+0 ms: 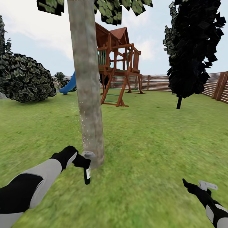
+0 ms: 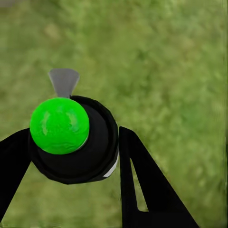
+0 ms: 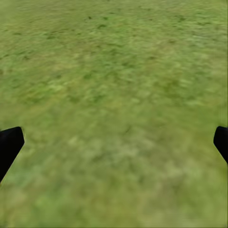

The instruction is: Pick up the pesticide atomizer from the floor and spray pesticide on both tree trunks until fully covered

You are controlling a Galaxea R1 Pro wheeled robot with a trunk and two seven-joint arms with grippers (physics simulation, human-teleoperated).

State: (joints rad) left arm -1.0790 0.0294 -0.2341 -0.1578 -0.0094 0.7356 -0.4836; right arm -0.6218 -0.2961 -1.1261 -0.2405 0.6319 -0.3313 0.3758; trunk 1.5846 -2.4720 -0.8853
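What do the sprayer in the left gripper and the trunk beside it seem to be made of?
Pesticide atomizer: looks like matte black plastic with a glossy green cap and grey nozzle, judging by its smooth, even surfaces. Tree trunk: apparently rough bark, grey-brown mottled with pale patches. Left gripper is closed on the atomizer.

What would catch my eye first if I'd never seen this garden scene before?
Probably the thick grey-brown tree trunk rising straight ahead, with a wooden play tower behind it on the lawn. At the trunk's foot, the left gripper holds a slim black atomizer, whose bright green cap shows between the fingers. The right gripper hangs open over bare grass.
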